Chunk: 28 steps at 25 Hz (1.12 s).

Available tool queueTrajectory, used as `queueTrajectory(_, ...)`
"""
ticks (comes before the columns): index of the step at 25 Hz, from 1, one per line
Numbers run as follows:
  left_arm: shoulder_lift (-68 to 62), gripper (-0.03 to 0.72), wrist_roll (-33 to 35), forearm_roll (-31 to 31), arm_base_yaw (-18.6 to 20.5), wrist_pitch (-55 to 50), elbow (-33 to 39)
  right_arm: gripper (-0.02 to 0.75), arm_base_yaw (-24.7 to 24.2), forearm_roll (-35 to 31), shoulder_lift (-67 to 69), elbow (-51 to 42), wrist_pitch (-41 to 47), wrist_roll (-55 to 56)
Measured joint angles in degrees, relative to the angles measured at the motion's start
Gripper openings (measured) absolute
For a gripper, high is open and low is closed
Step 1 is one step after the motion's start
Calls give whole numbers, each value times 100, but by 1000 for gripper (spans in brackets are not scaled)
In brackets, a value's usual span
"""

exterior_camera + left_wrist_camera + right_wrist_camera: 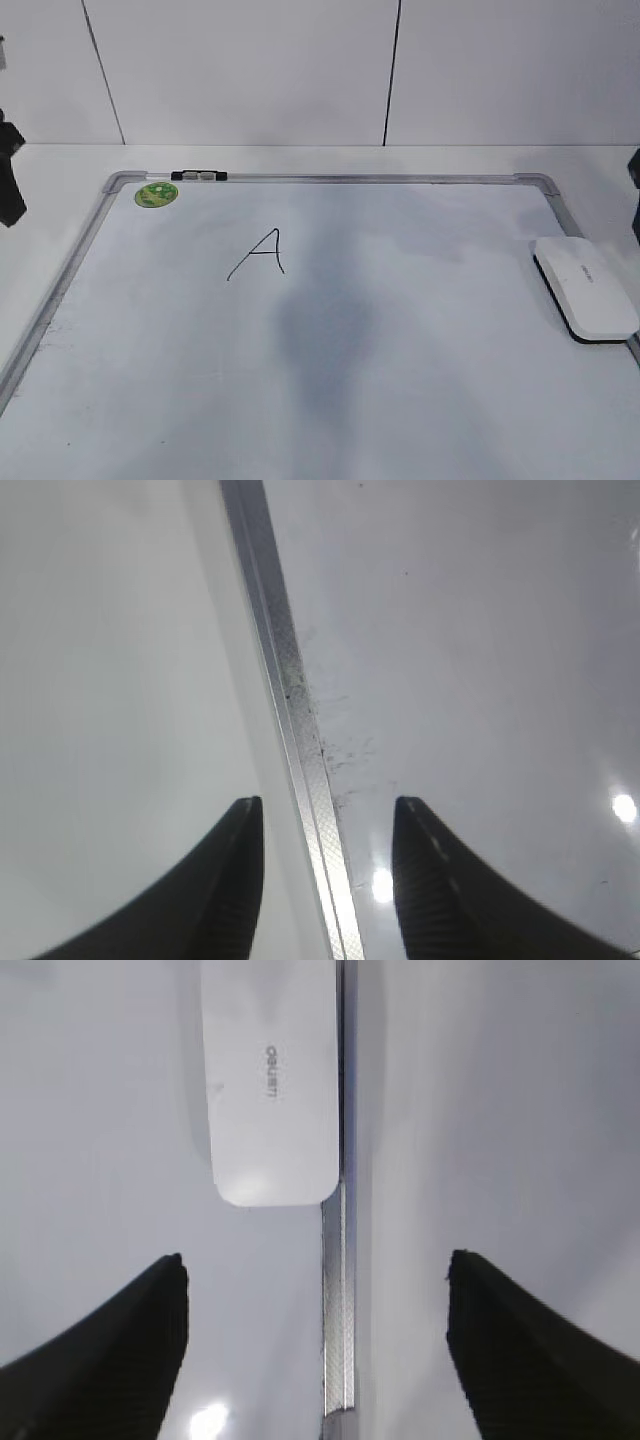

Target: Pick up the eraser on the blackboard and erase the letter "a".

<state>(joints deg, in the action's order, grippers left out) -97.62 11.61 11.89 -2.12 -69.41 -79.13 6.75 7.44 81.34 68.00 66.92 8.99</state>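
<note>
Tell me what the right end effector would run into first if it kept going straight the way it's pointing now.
Probably the eraser. The open right end effector straddles the blackboard's metal frame, and the eraser lies just ahead, against that frame's inner edge. Height above the board is unclear, so it might pass over.

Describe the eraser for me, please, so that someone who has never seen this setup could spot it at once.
A large white blackboard with a silver metal frame fills the table. Follow its right edge: the eraser lies there against the frame. It is a glossy white oblong block with rounded corners and a thin dark base, the only raised object on the board, far right of the drawn letter.
</note>
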Motion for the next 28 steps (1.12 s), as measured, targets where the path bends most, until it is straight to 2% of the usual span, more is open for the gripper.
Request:
queueTrajectory(7, 1095, 320, -224, 238, 0, -85, 0, 627, 0, -57, -853, 0, 350, -127)
queueTrajectory(11, 1820, 320, -250, 251, 0, -122, 135, 592, 0, -136, -1312, -124, 382, -178)
queueTrajectory(18, 3525, 317, -263, 273, 0, -155, 1495, 580, 0, -142, -2412, -1186, 392, -210)
queueTrajectory(23, 4814, 311, -266, 262, 0, -179, 2488, 580, 0, -156, -3651, -2176, 424, -222)
queueTrajectory(28, 6095, 307, -275, 262, 0, -196, 3180, 580, 0, -164, -5074, -2807, 463, -222)
